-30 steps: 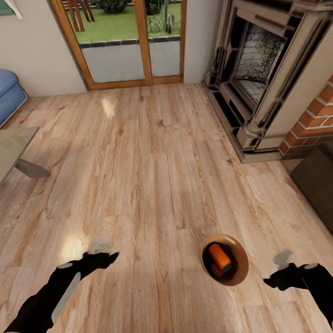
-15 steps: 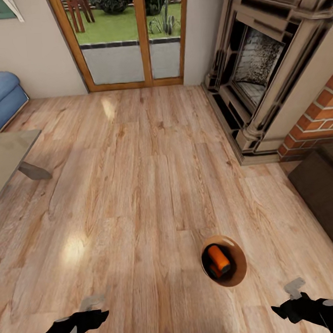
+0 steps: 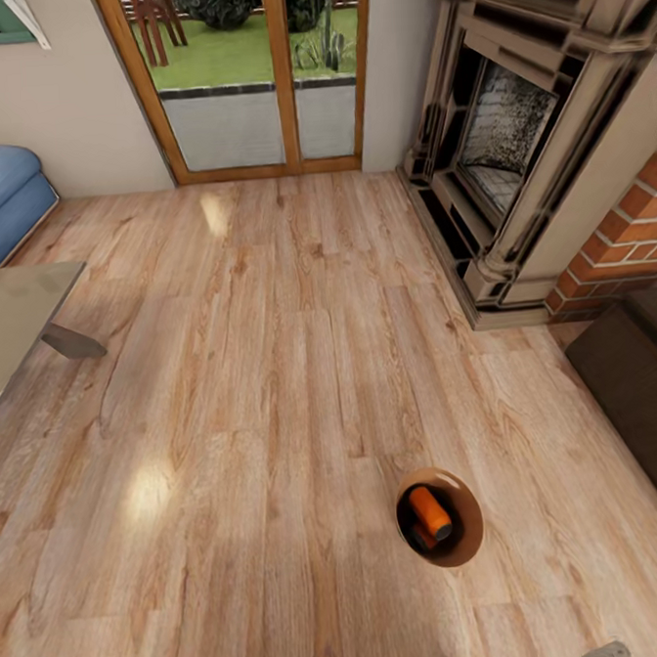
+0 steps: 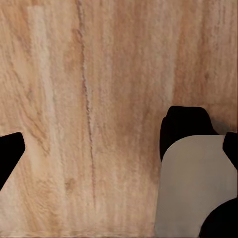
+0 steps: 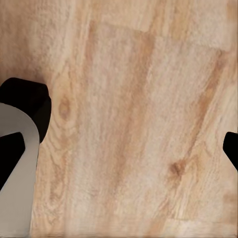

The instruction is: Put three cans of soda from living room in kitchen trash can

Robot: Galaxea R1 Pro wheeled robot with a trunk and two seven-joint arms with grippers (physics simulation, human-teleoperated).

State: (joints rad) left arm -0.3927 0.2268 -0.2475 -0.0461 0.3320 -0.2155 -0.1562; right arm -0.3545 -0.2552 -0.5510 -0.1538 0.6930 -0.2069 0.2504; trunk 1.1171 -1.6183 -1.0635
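The tash can (image 3: 442, 517) stood upright on the wood floor (image 3: 273, 372) of the living room, near the fireplace (image 3: 512, 149), with an orange can of soda (image 3: 431, 513) lying inside and a second partly hidden beneath it; a third could not be made out. Over the last second both arms drew back to the lower edge of the head view. Left tool (image 4: 89, 148) and right tool (image 5: 134, 139) were spread wide and empty over bare floor. Judgement: loading finished or paused, bin not yet carried to the kitchen.
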